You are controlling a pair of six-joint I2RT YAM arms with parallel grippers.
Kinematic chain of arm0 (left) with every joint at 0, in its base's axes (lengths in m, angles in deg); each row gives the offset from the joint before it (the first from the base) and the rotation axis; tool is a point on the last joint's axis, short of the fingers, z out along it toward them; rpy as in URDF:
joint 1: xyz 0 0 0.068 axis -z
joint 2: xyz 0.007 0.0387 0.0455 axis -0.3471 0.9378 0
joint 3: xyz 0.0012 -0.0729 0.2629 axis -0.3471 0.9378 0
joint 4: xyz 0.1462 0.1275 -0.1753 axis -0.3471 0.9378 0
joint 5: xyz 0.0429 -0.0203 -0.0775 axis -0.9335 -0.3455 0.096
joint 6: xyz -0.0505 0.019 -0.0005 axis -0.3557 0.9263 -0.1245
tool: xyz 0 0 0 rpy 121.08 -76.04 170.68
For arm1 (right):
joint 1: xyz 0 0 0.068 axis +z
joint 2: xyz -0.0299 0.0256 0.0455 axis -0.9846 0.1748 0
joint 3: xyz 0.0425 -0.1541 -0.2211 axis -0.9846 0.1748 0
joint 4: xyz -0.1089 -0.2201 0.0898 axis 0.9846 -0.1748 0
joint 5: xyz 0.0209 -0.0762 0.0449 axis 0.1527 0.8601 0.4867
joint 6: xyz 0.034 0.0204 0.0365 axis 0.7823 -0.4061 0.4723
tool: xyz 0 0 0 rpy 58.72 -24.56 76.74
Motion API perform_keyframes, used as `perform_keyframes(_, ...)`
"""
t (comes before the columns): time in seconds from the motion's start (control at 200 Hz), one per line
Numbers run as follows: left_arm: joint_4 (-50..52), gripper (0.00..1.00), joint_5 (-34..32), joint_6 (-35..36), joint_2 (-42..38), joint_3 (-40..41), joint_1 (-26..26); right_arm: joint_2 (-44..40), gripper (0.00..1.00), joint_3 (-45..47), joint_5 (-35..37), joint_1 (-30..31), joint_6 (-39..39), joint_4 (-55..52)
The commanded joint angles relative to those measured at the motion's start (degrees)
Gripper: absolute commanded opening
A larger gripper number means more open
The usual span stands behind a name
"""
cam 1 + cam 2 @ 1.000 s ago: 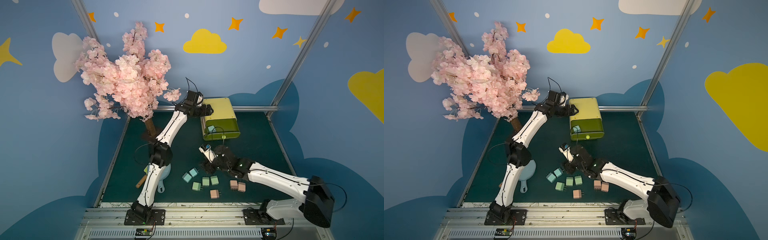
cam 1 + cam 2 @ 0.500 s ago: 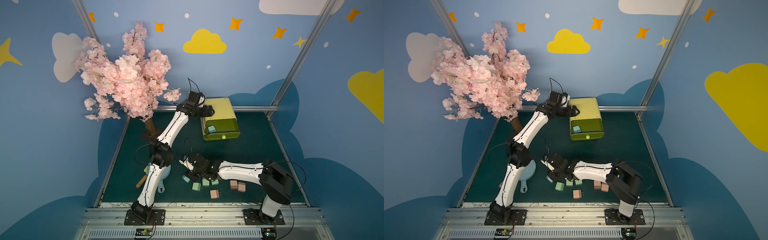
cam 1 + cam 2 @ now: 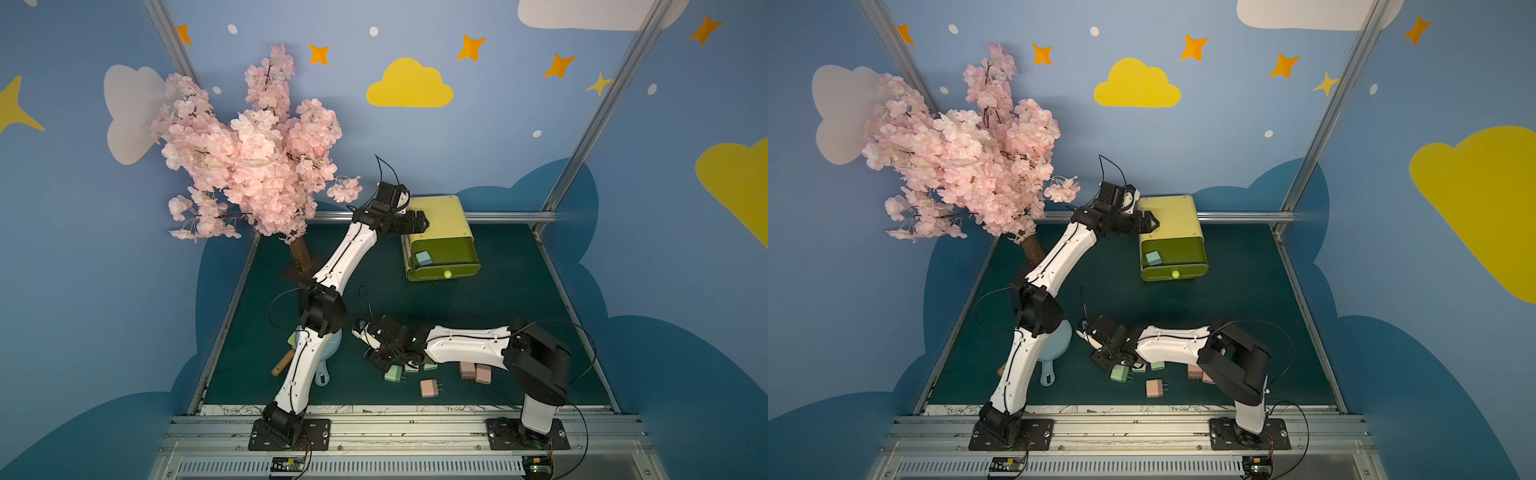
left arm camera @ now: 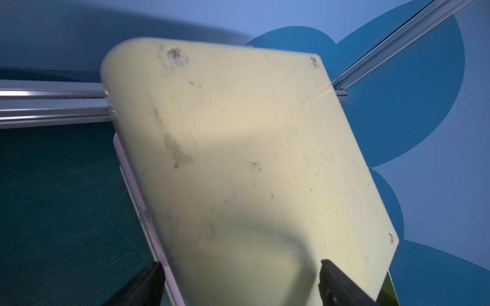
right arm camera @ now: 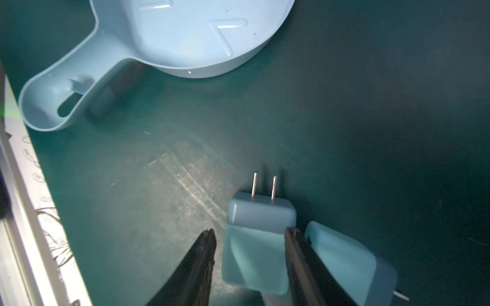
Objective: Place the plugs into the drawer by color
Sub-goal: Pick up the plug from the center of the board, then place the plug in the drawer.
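Paddle [image 5: 185, 39], light blue, lies far left and is no concern of mine. Next is my right gripper [image 5: 250, 233], low on the mat over the loose pile; I judge blue is the colour in hand. Its fingers [image 5: 201, 265] stand partly apart astride a light blue plug [image 5: 254, 254]. One looks to be against its side and the other shows a sliver of gap, so nothing is clamped yet. A second blue plug [image 5: 344, 265] lies just beside it.

Mint plugs [image 3: 394, 374] come next, partly under the arm. Farther back, my left gripper [image 4: 240, 263] spreads wide across the drawer chest [image 4: 238, 132], likely steadying it, though I cannot tell whether it makes contact. The top drawer [image 3: 449, 249] stands open with one blue plug [image 3: 423, 258] inside. Pink plugs [image 3: 467, 369] sit rightmost.
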Motion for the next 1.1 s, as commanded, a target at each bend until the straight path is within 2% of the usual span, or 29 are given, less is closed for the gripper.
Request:
perform_keyframes(0.0, 1.4, 0.93, -0.2, 1.2, -3.4, 0.3, 0.2, 2.2, 0.48, -1.2, 0.7, 0.5, 1.0, -3.0)
perform_keyframes(0.29, 1.5, 0.93, -0.1, 1.1, -3.2, 0.2, 0.3, 5.4, 0.54, -3.4, 0.8, 0.8, 1.3, -3.7)
perform_keyframes(0.431, 1.6, 0.93, -0.2, 1.3, -3.4, 0.2, 0.3, 6.0, 0.52, -4.1, 0.7, 0.7, 1.0, -4.3)
perform_keyframes(0.541, 1.6, 0.93, -0.2, 1.4, -3.5, 0.2, 0.2, 4.5, 0.44, -4.6, 1.5, 1.0, 1.1, -5.5)
perform_keyframes(0.656, 1.6, 0.93, -0.2, 1.3, -3.5, 0.2, 0.3, -3.4, 0.40, -5.0, 3.7, 1.3, 2.1, -8.8)
perform_keyframes(0.816, 1.6, 0.93, -0.2, 1.1, -3.4, 0.2, 0.4, -18.8, 0.39, -6.4, 13.3, -0.5, 5.6, -17.8)
perform_keyframes(0.926, 1.6, 0.93, -1.8, 1.2, -3.4, 0.2, 0.5, -29.0, 0.37, -5.1, 15.2, -6.4, 9.3, -23.5)
perform_keyframes(1.011, 1.6, 0.93, -2.3, 1.4, -3.4, 0.3, 0.6, -36.7, 0.37, -1.1, 19.0, -11.2, 10.9, -21.3)
perform_keyframes(1.096, 1.6, 0.93, -2.3, 1.1, -3.4, 0.3, 0.7, -41.3, 0.36, -2.0, 16.4, -18.5, 11.5, -22.5)
